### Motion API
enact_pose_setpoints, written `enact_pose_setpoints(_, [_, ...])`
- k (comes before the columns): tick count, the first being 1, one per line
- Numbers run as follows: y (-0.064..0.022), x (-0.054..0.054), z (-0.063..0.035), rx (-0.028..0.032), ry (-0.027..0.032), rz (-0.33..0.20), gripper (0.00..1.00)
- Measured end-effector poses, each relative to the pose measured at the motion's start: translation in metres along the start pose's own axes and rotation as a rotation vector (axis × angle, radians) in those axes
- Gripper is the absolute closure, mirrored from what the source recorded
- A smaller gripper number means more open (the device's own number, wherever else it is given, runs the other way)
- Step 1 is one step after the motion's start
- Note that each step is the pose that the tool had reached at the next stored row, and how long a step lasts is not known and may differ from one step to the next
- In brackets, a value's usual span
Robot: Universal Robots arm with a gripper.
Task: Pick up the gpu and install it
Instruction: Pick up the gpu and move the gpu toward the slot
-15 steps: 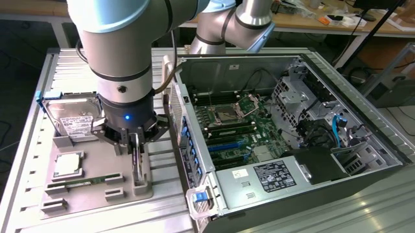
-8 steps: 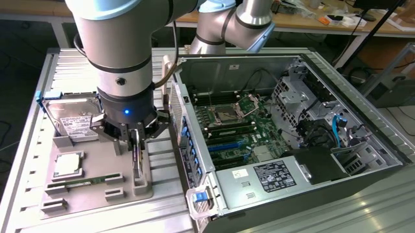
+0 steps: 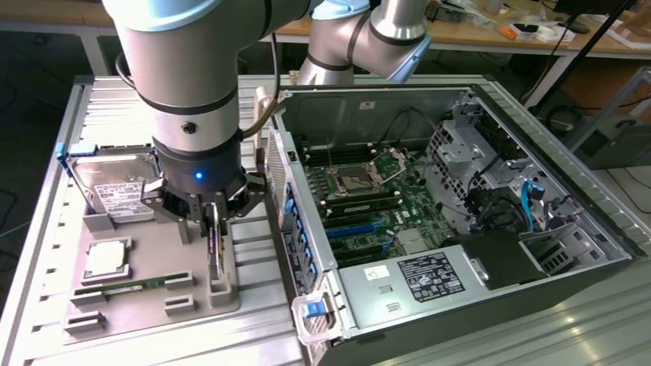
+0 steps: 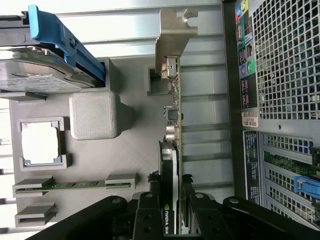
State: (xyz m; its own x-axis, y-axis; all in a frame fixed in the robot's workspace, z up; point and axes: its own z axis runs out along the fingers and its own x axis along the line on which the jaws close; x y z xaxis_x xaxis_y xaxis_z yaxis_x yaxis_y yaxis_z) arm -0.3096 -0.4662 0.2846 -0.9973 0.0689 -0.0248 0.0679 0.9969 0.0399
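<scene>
Silver-grey arm (image 3: 188, 69), black pincer (image 3: 213, 231)

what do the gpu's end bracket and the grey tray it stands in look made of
The bracket of the gpu: likely bare metal, pale matte silver-beige, thin bent sheet. The tray: probably plastic, matte grey, fine surface texture, blocky shapes.

looked like a robotics lab or electronics workshop. had an industrial robot arm (image 3: 194, 84) standing over a ribbed aluminium table (image 3: 569, 328) that carried an opened computer case (image 3: 367, 114) and a grey parts fixture (image 3: 158, 244). showed cluttered wooden workbenches (image 3: 478, 46) and loose cables behind.
</scene>
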Motion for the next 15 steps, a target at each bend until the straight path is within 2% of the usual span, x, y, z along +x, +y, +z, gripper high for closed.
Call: enact_pose_setpoints(15, [0.0005,0.0,-0.0121,0.0001,0.0001,0.0,0.73])
